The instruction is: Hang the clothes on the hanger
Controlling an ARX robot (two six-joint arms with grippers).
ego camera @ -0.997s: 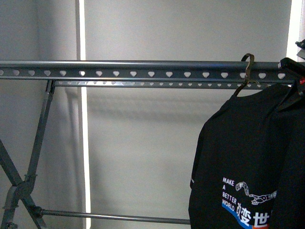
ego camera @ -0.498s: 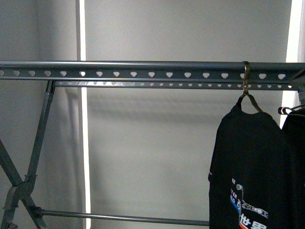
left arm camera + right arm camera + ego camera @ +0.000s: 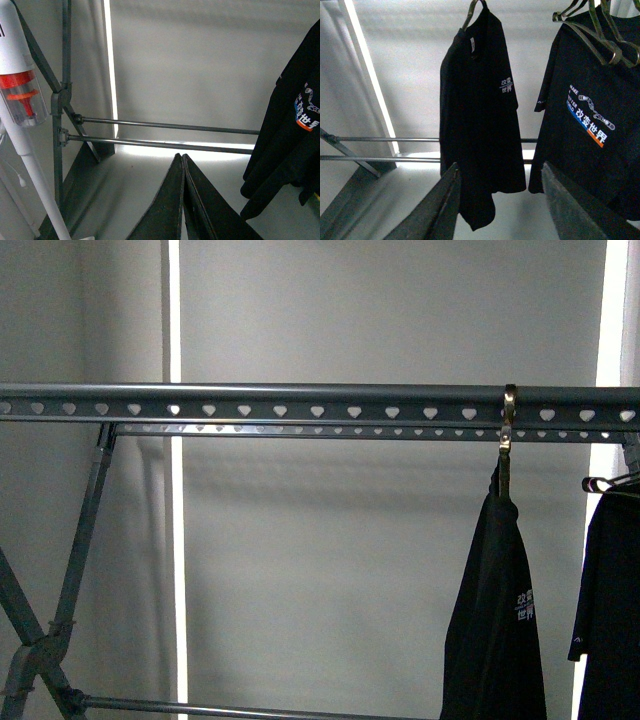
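Observation:
The black T-shirt (image 3: 498,610) hangs by its shiny metal hook (image 3: 510,412) on the dark grey rack rail (image 3: 300,405) with heart-shaped holes. It is turned edge-on, so only a small white sleeve mark shows. The right wrist view shows it edge-on too (image 3: 480,100). My right gripper (image 3: 500,170) is open and empty, below and in front of the shirt's hem, not touching it. My left gripper (image 3: 183,159) is shut and empty, low down, left of a black printed shirt (image 3: 292,125). Neither gripper shows in the front view.
A second black shirt (image 3: 610,590) hangs on its own hangers at the far right; its colour print shows in the right wrist view (image 3: 592,115). The rack's crossed legs (image 3: 40,640) and lower bars (image 3: 165,127) stand at left. A white stick vacuum (image 3: 20,95) leans there.
The T-shirt has dropped onto the rail by its hook and spun from facing me to edge-on. The dark shape at the upper right has left view. The second shirt now shows.

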